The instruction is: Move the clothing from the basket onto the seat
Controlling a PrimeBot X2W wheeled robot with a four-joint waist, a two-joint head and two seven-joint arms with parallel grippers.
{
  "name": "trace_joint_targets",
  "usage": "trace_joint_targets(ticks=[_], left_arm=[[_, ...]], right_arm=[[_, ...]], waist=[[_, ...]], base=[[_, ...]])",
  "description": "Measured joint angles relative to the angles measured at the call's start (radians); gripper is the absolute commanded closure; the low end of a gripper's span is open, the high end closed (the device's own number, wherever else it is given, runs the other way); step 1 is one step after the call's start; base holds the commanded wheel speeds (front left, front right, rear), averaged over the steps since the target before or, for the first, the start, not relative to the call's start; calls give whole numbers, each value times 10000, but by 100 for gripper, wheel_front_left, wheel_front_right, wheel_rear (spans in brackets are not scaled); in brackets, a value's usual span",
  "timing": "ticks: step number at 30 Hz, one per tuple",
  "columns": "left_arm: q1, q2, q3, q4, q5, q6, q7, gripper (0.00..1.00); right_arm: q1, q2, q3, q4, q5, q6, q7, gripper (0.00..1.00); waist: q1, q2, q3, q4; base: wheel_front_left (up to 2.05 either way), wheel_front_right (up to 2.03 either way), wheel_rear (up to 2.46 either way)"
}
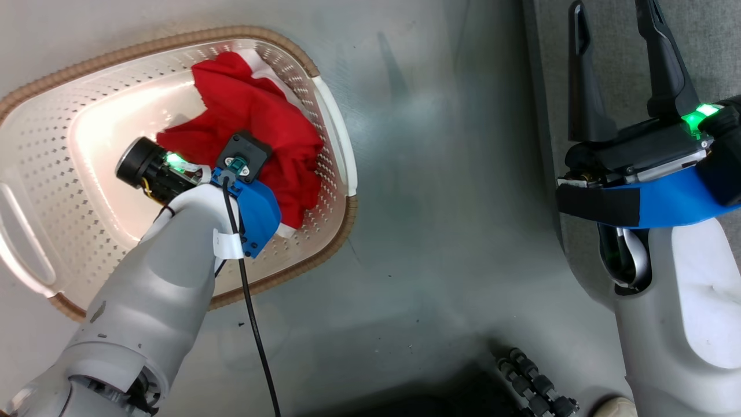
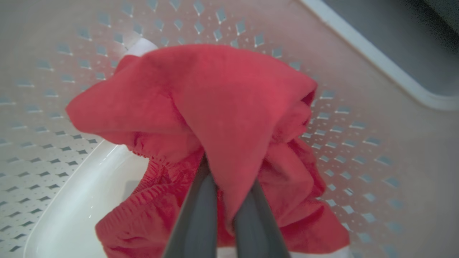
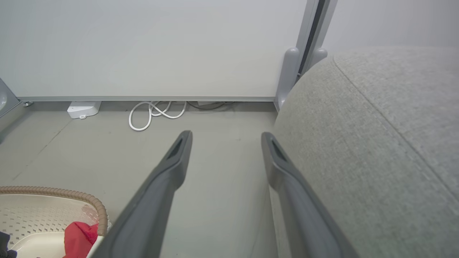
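Left tool [image 2: 229, 179] tips hidden in clothing [image 2: 222, 100]

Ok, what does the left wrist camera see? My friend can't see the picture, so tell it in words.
The jaws of the left gripper are shut on a fold of crumpled red clothing, seen close up. All around is the cream basket, its wall dotted with little diamond-shaped holes.
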Motion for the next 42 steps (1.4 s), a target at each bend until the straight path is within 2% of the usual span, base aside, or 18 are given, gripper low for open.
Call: trace_joint_targets(ticks=[4,15,31,42], left_arm=[[7,-63,-54,-407,-316,0,-17,100],[864,-65,662,-3262,-637,0,-27,100],[3295,-207,2596,-6681,435,15,-29,100],[3974,-433,3244,-7908,1026,12,-29,100]], right_arm=[[3,-2,2,105,0,0,0,0],[244,-178,2,397,-50,0,0,0],[1760,-554,-249,999,-73,0,0,0],[2880,-635,-263,1298,-44,0,0,0]], waist=[[0,0,-199,178],[0,0,-1248,787],[-1,0,-4078,1686],[-3,0,-6228,2133]], base=[[0,0,0],[0,0,0],[0,0,0],[0,0,0]])
